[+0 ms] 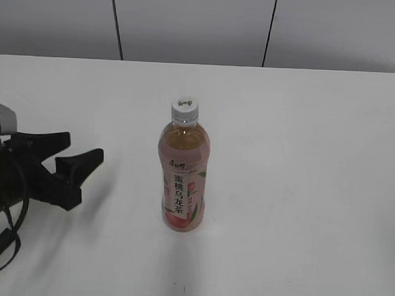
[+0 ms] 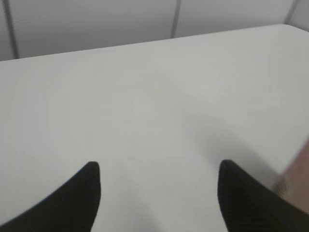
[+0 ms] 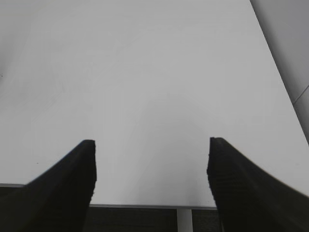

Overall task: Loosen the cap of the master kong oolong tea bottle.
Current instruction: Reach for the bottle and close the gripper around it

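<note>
Claws (image 1: 77, 150) (image 3: 152, 145) spread wide, holding nothing

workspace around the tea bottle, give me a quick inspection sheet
surface: white table, bare apart from the bottle
job's things: tea bottle upright mid-table; white cap on, untouched
clutter: nothing seen
grippers: left gripper open, left of the bottle, apart from it; right gripper open over the table's edge, fingers spread
cables: black cable looping by the left arm
surroundings: grey panelled wall
</note>
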### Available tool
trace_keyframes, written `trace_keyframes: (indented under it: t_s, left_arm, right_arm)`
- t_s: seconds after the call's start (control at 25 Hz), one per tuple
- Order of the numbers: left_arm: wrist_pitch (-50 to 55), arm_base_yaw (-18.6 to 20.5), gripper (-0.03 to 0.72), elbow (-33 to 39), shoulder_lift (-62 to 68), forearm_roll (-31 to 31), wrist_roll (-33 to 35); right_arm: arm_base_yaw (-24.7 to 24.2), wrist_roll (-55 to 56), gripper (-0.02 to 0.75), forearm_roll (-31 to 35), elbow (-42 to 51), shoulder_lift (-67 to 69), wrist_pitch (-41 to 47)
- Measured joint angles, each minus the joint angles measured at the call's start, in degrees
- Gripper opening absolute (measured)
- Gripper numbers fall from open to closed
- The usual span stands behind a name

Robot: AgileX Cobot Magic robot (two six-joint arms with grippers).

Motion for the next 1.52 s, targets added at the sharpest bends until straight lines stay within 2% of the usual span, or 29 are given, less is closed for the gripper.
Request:
trace_keyframes:
  t_s: [0.12, 0.2, 0.32, 0.4, 0.6, 0.92, 1.16, 1.52]
  left_arm:
    - [-0.3, -0.3, 0.471, 0.1, 0.0, 9.4, 0.0]
    - [-0.3, -0.8, 0.494, 0.1, 0.0, 13.7, 0.0]
    - [-0.4, -1.4, 0.587, 0.0, 0.0, 18.9, 0.0]
    - [-0.4, -1.8, 0.620, -0.2, 0.0, 21.2, 0.0]
    - [-0.4, -3.4, 0.634, -0.5, 0.0, 22.2, 0.0]
    - [-0.4, -7.7, 0.629, -4.8, 0.0, 22.7, -1.4]
    - [-0.4, -7.8, 0.624, -8.5, 0.1, 23.5, -7.5]
    - [-0.6, -7.8, 0.612, -13.2, 4.1, 27.5, -11.4]
  right_arm:
    - [0.0, 0.0, 0.546, 0.0, 0.0, 0.0, 0.0]
    - [0.0, 0.0, 0.546, 0.0, 0.0, 0.0, 0.0]
    - [0.0, 0.0, 0.546, 0.0, 0.0, 0.0, 0.0]
    - [0.0, 0.0, 0.546, 0.0, 0.0, 0.0, 0.0]
    - [0.0, 0.0, 0.546, 0.0, 0.0, 0.0, 0.0]
    - [0.0, 0.0, 0.546, 0.0, 0.0, 0.0, 0.0]
    - [0.0, 0.0, 0.546, 0.0, 0.0, 0.0, 0.0]
    - [0.0, 0.0, 0.546, 0.0, 0.0, 0.0, 0.0]
